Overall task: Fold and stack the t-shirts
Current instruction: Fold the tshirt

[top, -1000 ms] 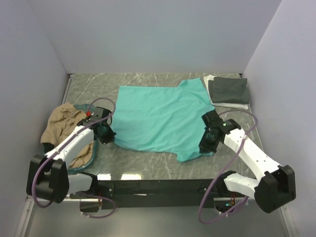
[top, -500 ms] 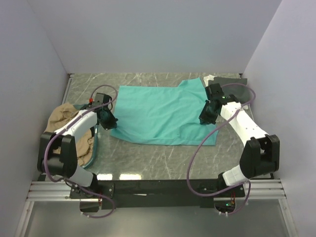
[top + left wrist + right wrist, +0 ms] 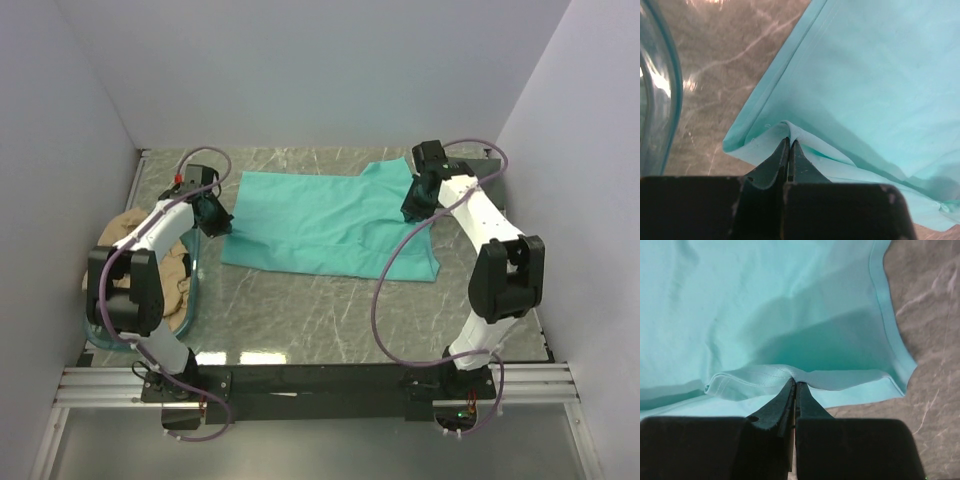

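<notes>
The left gripper (image 3: 789, 142) has its fingers pressed together on a small ridge of hem at the left edge of the teal-green t-shirt (image 3: 865, 75). The cloth rises to the fingertips in a pinched fold, and a second layer of the same shirt lies under it. Just left of this gripper there is a strip of bare marble-patterned desk (image 3: 320, 310), then the curved rim of a translucent teal basket (image 3: 667, 75). In the top view a tan t-shirt (image 3: 130, 235) lies bunched in the basket, to the near-left of the gripper.

The right gripper (image 3: 794, 385) is also closed tight, nipping a fold of hem near the shirt's right edge. A banded edge runs past it on the right, down to a corner.

Between the two grippers the shirt stretches across the desk. Its far part lies flat, and a corner reaches nearer than the right gripper.
</notes>
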`<state>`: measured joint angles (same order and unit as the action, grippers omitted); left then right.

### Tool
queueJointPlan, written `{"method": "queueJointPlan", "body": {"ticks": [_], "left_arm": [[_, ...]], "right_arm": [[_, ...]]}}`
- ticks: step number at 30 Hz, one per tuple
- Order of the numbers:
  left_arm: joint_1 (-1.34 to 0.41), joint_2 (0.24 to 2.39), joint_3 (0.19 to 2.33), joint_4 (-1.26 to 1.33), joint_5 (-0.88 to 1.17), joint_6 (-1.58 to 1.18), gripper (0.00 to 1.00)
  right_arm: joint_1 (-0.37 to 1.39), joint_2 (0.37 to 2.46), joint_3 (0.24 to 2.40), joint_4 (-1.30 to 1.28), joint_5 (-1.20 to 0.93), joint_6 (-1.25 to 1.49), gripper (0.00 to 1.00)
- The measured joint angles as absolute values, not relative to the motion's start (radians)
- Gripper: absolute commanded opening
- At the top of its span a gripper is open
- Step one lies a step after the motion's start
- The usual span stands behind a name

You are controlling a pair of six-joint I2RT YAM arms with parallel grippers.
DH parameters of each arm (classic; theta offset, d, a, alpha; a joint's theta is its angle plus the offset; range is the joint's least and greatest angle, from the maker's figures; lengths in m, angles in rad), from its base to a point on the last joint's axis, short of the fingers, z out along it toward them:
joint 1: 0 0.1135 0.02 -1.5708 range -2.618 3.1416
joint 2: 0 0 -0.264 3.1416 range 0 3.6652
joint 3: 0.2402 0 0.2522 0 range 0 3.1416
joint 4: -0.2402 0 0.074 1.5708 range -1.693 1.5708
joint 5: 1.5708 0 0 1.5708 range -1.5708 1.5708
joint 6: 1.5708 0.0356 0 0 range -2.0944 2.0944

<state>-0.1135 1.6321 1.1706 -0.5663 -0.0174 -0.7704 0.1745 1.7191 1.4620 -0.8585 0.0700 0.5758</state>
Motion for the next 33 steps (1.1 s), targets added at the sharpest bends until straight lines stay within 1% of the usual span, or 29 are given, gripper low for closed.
{"method": "queueJointPlan", "body": {"ticks": [13,22,23,24,25,26,27,28,29,30,31,33], "left_arm": [[-0.085,1.763,1.277,-0.565,-0.002,-0.726,0.01],[-0.081,1.858,1.37,-0.571,0.004,-0.69,0.01],[-0.081,1.864,1.378,-0.574,0.004,-0.69,0.02],[-0.08,1.871,1.386,-0.575,0.004,-0.688,0.13],[-0.079,1.876,1.393,-0.58,0.004,-0.682,0.25],[-0.078,1.878,1.398,-0.582,0.004,-0.674,0.39],[-0.076,1.879,1.402,-0.586,0.004,-0.669,0.64],[-0.075,1.879,1.406,-0.589,0.003,-0.663,0.73],[-0.075,1.879,1.411,-0.59,0.004,-0.665,0.8],[-0.075,1.879,1.417,-0.59,0.003,-0.668,0.88],[-0.074,1.879,1.423,-0.588,0.003,-0.67,0.9],[-0.073,1.877,1.432,-0.588,0.003,-0.669,0.92]], "right_arm": [[0.157,1.891,1.685,-0.885,0.099,0.526,0.0],[0.156,1.973,1.75,-0.896,0.108,0.506,0.0],[0.156,1.985,1.757,-0.896,0.108,0.504,0.0],[0.156,1.996,1.764,-0.896,0.106,0.503,0.02],[0.156,2.006,1.774,-0.898,0.102,0.5,0.24],[0.156,2.018,1.787,-0.902,0.098,0.503,0.38],[0.156,2.029,1.807,-0.908,0.095,0.5,0.49],[0.156,2.04,1.835,-0.918,0.092,0.49,0.68],[0.156,2.05,1.866,-0.92,0.09,0.491,0.77],[0.156,2.053,1.892,-0.92,0.089,0.484,0.82],[0.156,2.053,1.914,-0.92,0.088,0.478,0.85],[0.156,2.04,1.94,-0.91,0.087,0.469,0.85]]}}
